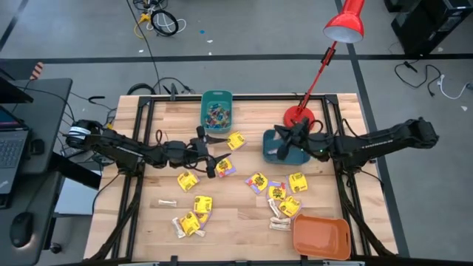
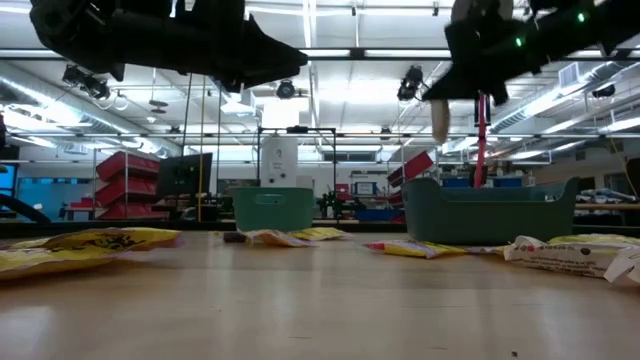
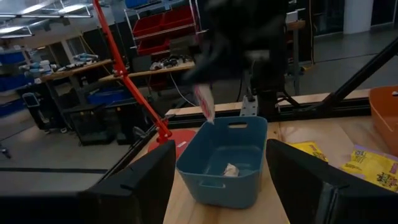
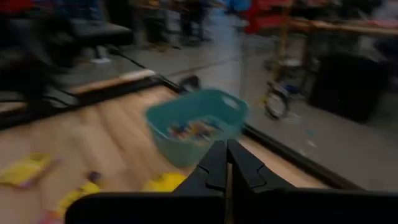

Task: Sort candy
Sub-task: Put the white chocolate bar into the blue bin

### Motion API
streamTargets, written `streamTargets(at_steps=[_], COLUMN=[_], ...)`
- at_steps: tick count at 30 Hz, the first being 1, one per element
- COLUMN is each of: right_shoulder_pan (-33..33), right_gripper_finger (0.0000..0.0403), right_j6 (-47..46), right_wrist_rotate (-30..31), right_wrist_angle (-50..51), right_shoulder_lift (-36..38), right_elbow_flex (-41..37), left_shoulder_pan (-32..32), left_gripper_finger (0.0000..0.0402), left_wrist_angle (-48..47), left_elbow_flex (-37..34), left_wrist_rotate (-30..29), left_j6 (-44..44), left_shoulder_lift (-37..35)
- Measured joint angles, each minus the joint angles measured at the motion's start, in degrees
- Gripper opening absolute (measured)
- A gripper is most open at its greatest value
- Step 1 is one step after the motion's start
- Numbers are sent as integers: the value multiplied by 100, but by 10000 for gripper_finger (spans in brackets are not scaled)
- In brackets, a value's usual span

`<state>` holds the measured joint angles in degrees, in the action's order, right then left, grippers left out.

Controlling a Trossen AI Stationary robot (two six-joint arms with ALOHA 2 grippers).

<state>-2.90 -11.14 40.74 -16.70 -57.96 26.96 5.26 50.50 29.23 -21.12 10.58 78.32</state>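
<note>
Yellow candy packets and pale stick pieces lie scattered flat on the wooden table. Above the blue bin, my right gripper is shut on a pale stick candy. One pale piece lies on the blue bin's floor. A teal bin at the far middle holds small coloured sweets. My left gripper hovers open left of the blue bin, pointing level toward it, with nothing between its fingers. My right gripper pinches the pale stick candy by its upper end between its two shut fingers, reaching in from the table's right. The candy hangs down below the fingers, clear of everything, above the blue bin's open top.
An orange bin stands at the near right corner. A red desk lamp has its base just beyond the blue bin and its arm leaning over the far right. More yellow packets lie between the blue and orange bins.
</note>
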Motion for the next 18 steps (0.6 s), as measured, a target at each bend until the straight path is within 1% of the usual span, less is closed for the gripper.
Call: streamTargets(at_steps=[4,8,12,18], right_shoulder_pan=[-15,-14,-86,-83], right_gripper_finger=[0,0,0,0], right_j6=[-649,-1197,-1310,-1316], right_wrist_rotate=[330,420,413,307], right_wrist_angle=[30,293,780,1012], right_shoulder_lift=[5,3,1,1], right_elbow_flex=[-441,-741,-802,-809], left_shoulder_pan=[0,0,-1,-2], left_gripper_finger=[253,253,253,253], left_wrist_angle=[42,39,51,59], left_elbow_flex=[0,0,0,0], left_wrist_rotate=[2,-2,-58,-192], left_j6=[77,125,158,289], left_shoulder_lift=[0,0,0,0])
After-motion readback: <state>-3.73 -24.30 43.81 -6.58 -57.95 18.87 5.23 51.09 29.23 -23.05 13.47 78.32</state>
